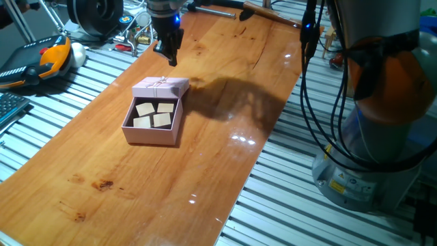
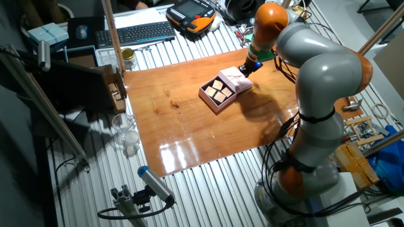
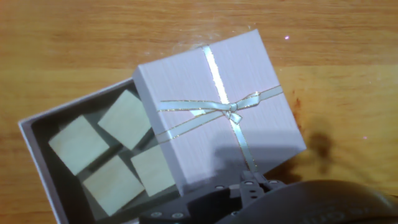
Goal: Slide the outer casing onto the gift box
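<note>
The pale pink outer casing [image 1: 161, 86] with a thin bow lies over the far end of the gift box [image 1: 151, 131], covering only part of it. The gift box is an open pink tray with four tan squares, most of them showing. In the hand view the casing [image 3: 217, 106] sits tilted over the right side of the tray [image 3: 37, 143]. My gripper [image 1: 168, 58] hangs just above and behind the casing's far edge, its fingers together and holding nothing. The other fixed view shows the gripper [image 2: 245, 69] by the casing [image 2: 238, 80] and the tray [image 2: 214, 101].
The wooden board [image 1: 205, 157] lies on a slatted metal table. An orange-black pendant [image 1: 41, 58] and cables sit at the far left. The robot base [image 1: 382, 137] stands at the right. A keyboard [image 2: 136, 33] and a glass jar [image 2: 128, 135] lie off the board.
</note>
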Robot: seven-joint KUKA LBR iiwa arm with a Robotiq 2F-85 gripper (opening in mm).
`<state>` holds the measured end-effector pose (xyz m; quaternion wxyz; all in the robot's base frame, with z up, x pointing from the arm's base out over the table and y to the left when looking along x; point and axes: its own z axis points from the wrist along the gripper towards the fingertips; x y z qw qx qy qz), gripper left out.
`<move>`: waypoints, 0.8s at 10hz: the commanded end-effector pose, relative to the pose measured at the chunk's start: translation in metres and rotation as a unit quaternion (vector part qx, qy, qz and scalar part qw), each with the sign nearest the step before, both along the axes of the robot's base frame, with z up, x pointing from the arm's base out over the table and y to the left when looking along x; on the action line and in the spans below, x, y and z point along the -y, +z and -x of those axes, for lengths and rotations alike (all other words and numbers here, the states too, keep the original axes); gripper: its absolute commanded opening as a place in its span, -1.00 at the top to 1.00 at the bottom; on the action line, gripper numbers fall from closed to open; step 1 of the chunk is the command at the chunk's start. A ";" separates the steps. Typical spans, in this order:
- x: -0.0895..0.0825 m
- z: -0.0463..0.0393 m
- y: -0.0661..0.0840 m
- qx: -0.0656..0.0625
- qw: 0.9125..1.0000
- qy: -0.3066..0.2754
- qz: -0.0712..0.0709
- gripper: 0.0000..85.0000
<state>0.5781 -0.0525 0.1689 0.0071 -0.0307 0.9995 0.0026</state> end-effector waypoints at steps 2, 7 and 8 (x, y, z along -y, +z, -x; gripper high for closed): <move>0.000 0.0002 0.000 0.008 0.997 0.082 0.007 1.00; 0.004 -0.0056 -0.003 0.015 0.995 0.097 -0.012 1.00; 0.008 -0.0104 -0.005 0.016 0.995 0.097 -0.013 1.00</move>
